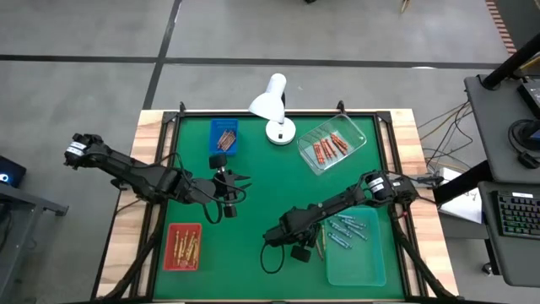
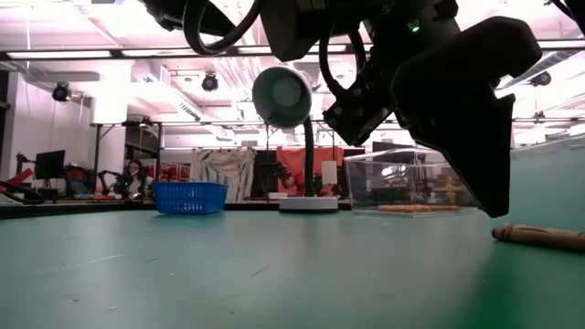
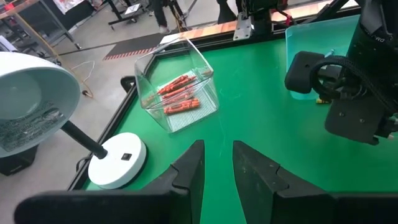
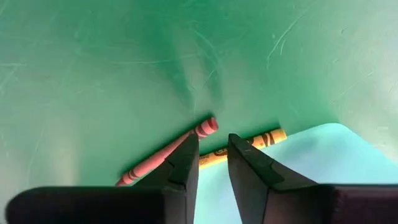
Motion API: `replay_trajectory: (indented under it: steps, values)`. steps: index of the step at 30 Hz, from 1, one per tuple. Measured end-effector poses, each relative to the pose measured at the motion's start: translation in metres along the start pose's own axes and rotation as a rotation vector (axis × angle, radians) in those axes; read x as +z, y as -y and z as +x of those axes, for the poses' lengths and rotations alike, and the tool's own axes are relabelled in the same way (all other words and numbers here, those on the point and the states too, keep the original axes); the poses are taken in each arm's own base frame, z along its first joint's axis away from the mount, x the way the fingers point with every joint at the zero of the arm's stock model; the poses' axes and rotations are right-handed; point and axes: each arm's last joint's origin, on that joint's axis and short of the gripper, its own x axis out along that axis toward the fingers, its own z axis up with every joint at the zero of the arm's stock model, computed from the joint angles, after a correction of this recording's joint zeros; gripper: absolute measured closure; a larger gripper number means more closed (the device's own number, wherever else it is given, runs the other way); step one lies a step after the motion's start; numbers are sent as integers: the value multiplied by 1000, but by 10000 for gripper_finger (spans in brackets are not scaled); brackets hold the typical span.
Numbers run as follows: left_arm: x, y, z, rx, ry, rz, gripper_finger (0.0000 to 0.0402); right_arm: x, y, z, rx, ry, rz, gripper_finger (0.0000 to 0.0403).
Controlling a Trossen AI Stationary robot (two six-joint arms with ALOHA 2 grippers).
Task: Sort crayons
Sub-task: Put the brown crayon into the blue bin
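A red crayon (image 4: 163, 159) and a yellow crayon (image 4: 264, 138) lie side by side on the green mat, by the edge of the light teal tray (image 4: 323, 155). My right gripper (image 4: 212, 138) points down just over them, open. Its fingers straddle the yellow crayon's middle without touching it. In the low view a crayon (image 2: 539, 236) lies flat on the mat beside the dark finger (image 2: 484, 146). My left gripper (image 3: 217, 146) waits open and empty above the mat's left middle (image 1: 239, 187).
A clear tray (image 1: 332, 145) holds red crayons, a blue tray (image 1: 224, 138) brown ones, a red tray (image 1: 183, 247) yellow ones, and the teal tray (image 1: 354, 245) light blue ones. A white lamp (image 1: 272, 105) stands at the far edge. Bare mat lies in the middle.
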Motion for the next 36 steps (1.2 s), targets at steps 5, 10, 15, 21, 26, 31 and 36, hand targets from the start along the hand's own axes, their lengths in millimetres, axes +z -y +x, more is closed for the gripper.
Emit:
replay_trajectory:
  steps: [5, 10, 15, 21, 26, 31, 36]
  values:
    - [-4, 1, 1, 0, -11, 8, 335, 0, 0, 1, 0, 0, 15, 310]
    - [-5, 1, 1, 1, -10, 7, 335, 1, 0, 1, -1, -2, 25, 295]
    - [-5, 1, 1, 2, -10, 7, 335, 2, -1, 4, 11, 12, 29, 293]
    - [-5, 1, 2, 2, -11, 7, 335, 1, 4, 19, -24, -32, 68, 294]
    - [-5, 1, 2, 2, -11, 7, 335, 1, 6, 25, -26, -36, 61, 294]
    - [-5, 1, 2, 2, -11, 8, 335, 3, 5, 25, -21, -10, 52, 305]
    - [-5, 1, 2, 3, -11, 8, 335, 3, 5, 20, -29, -10, 11, 316]
